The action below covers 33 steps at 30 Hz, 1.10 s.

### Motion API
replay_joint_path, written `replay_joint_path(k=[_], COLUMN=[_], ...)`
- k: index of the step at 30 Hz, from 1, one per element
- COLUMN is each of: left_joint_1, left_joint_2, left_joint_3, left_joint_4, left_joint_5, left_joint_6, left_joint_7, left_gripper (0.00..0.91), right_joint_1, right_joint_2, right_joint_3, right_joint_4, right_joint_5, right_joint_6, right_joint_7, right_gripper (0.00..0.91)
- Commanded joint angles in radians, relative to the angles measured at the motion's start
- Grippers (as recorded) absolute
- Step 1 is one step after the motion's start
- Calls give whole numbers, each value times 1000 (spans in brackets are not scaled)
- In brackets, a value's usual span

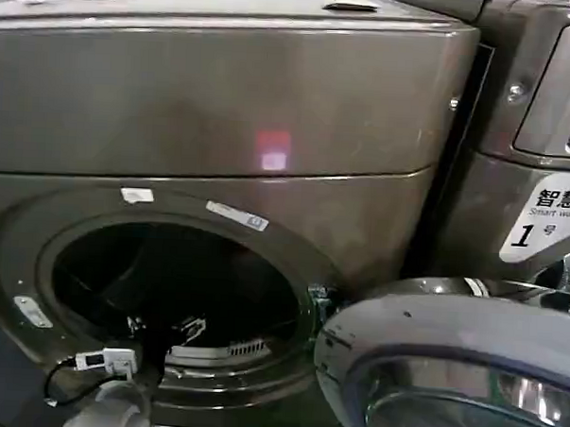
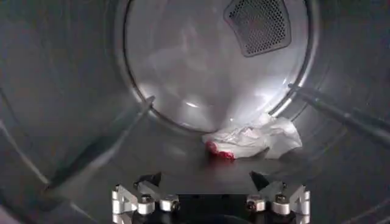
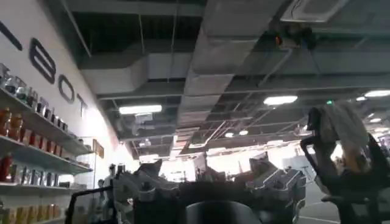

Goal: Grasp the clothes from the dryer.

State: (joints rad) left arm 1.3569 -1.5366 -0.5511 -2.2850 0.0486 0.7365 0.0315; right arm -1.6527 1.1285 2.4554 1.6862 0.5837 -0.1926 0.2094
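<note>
Head view first: the dryer stands with its round mouth uncovered, and its glass door hangs swung out to the right. The left arm reaches up from below into the lower left of that mouth, a white connector and black cable at its wrist, while the jaws themselves lie inside the dark drum.

From the left wrist, the left gripper sits low in the steel drum with its jaws released, the two black fingertips spread wide and nothing between them. Ahead of the jaws and a little toward the right-hand fingertip, well apart from both, the clothes lie crumpled on the drum floor against the back wall, white-grey with a red bit at the near edge. A perforated vent sits high on the back wall above them.

From the right wrist, the right gripper points up at the ceiling, away from the dryer; its jaws stand wide open.
</note>
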Motion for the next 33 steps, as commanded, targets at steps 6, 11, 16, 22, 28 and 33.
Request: replay_joint_path(k=[6, 11, 16, 22, 28, 33], left_joint_1=[2, -4, -70, -281, -446, -596], left_joint_2=[-1, -2, 1, 1, -18, -32], left_joint_3=[1, 3, 4, 2, 43, 57], left_joint_4=[1, 10, 63, 243, 464, 647], left_joint_5=[2, 11, 42, 24, -5, 23], left_joint_6=[49, 49, 49, 6, -74, -159], left_joint_7=[0, -1, 0, 2, -54, -88], left_gripper=[907, 907, 907, 907, 907, 907], right_joint_1=[-1, -1, 3, 3, 10, 20], right_joint_2=[0, 2, 1, 1, 0, -2], right_joint_3=[-3, -9, -12, -17, -28, -41], right_joint_4=[1, 0, 4, 8, 18, 26], right_joint_5=[-3, -20, -21, -21, -22, -25], right_joint_6=[-5, 7, 8, 14, 15, 14], right_joint_7=[-1, 0, 0, -1, -1, -3], right_gripper=[907, 907, 907, 907, 907, 907])
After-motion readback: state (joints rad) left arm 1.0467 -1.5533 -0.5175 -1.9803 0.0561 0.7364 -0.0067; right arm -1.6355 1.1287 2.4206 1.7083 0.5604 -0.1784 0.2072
